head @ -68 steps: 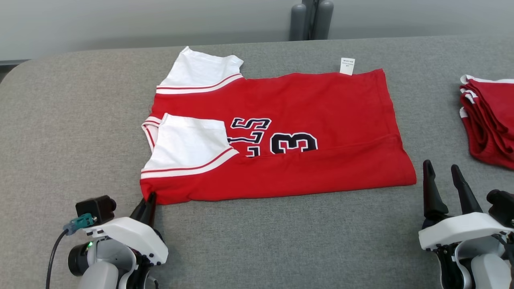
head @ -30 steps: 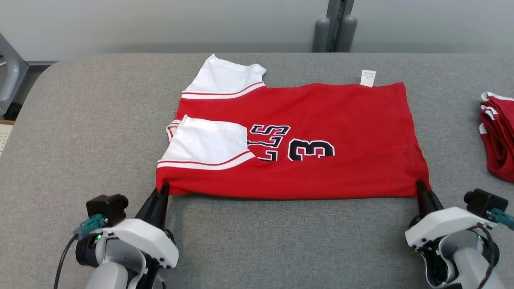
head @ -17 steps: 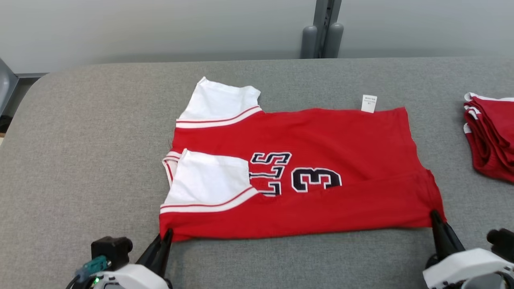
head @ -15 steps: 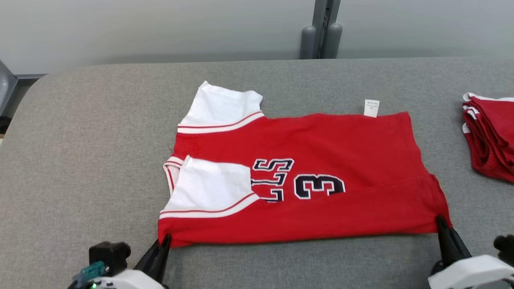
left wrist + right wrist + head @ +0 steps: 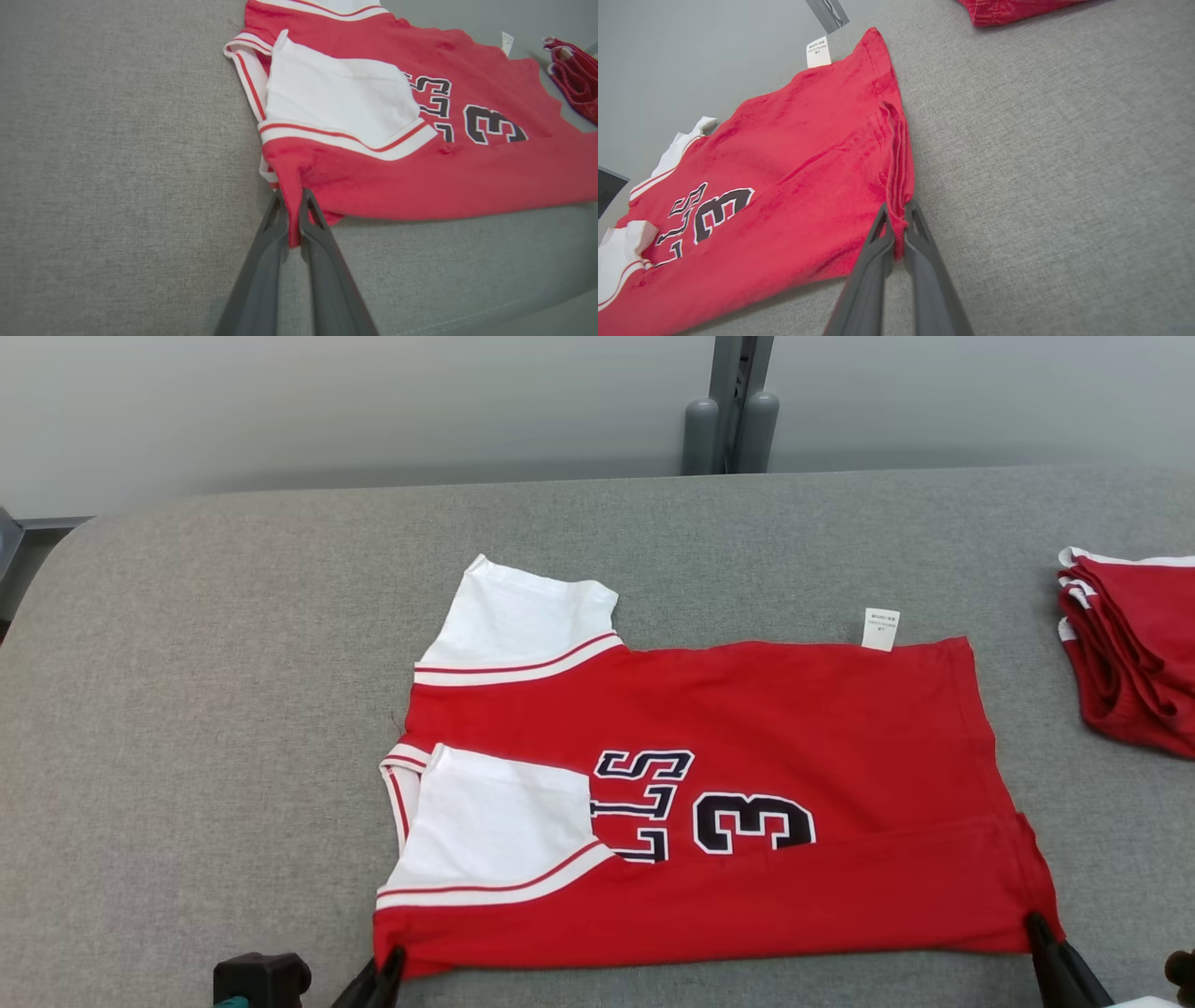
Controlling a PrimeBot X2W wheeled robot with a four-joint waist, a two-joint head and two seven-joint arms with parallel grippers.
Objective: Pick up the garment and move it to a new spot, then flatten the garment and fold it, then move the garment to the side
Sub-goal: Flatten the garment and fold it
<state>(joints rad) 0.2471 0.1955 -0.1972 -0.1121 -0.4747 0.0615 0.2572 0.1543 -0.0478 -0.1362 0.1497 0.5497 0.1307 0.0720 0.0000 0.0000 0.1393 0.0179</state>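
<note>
A red jersey with white sleeves (image 5: 747,728) lies flat on the grey fabric table (image 5: 187,663), long axis left to right. The left gripper (image 5: 292,205) is clamped on its near left corner, the right gripper (image 5: 896,214) on its near right corner. All the cloth lies beyond them.

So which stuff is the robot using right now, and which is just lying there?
In the job: red jersey; left gripper and right gripper, each pinching a near corner.
Just lying about: pile of red clothes on the right; grey post behind the table.
</note>
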